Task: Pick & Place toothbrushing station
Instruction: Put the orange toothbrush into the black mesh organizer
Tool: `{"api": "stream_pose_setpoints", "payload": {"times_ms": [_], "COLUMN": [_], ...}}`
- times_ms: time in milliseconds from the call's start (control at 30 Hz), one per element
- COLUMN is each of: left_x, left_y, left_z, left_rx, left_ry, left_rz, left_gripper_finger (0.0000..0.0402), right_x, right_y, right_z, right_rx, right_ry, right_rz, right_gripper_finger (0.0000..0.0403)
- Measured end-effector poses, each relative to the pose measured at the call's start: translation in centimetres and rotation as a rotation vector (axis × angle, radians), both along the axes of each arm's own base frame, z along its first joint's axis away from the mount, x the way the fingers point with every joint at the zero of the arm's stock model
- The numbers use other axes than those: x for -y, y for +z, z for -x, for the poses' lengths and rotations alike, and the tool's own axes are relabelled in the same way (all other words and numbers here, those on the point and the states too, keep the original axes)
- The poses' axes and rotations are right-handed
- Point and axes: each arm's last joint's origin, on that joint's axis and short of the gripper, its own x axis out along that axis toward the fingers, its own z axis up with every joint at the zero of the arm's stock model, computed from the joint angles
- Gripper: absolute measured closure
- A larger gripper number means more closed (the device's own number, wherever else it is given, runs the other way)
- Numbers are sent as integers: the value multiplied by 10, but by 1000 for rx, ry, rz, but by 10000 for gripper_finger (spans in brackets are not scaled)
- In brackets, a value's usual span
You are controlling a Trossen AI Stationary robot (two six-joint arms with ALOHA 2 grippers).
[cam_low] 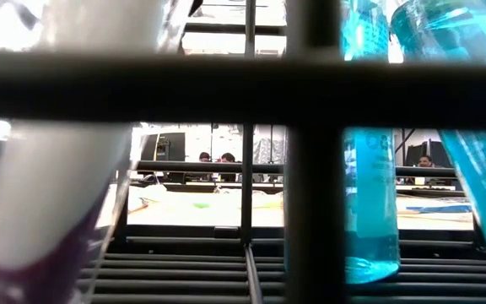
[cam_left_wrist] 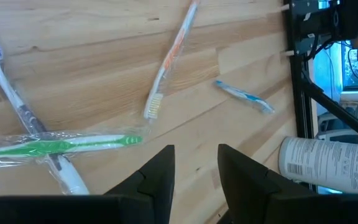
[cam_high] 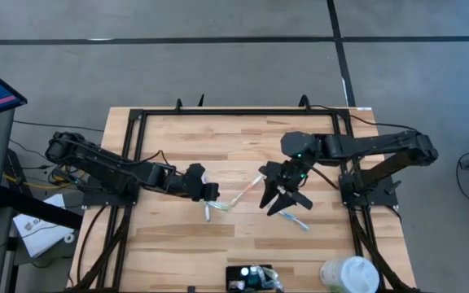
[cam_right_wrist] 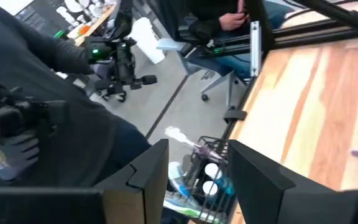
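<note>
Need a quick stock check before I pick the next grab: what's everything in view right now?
Toothbrushes: four, loose mid-table: green in a clear wrapper; white and blue, crossing it; orange and white; small blue.
Toothbrushing station: one, black, at the table edge at the bottom of the high view, items already inside.
Container: one, white, round, same edge, right of the station.
Table: one, light wood, black frame.
People: a few, seated in the room beyond.
Left gripper: open, empty, by the green toothbrush.
Right gripper: open, empty, between the orange and small blue brushes.
</note>
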Motion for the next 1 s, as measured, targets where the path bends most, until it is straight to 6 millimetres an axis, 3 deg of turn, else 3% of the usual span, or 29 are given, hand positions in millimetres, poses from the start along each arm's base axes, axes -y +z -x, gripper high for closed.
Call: {"api": "stream_pose_setpoints", "payload": {"times_ms": [267,433,567,633,900,1000], "left_x": [-1,3,8,10,11,9], "left_y": [1,2,2,3,3,3], "left_z": [-1,0,1,2,0,-1], "left_rx": [10,31,38,39,46,40], "left_ry": [-16,23,28,22,-34,-55], "left_rz": [-78,-141,-167,-167,-100,-65], "left_gripper_finger": [284,284,284,284,284,284], "right_x": [0,-5,-5,-10,-25,-27], "right_y": [0,-10,-14,-6,21,13], "right_z": [-1,1,2,3,36,48], "right_rx": [-67,-303,-345,-257,2,74], "right_ry": [-35,-6,-5,-30,-210,-280], "right_rz": [-66,-195,-191,-153,89,119], "right_gripper_finger": [249,249,249,249,249,249]}}
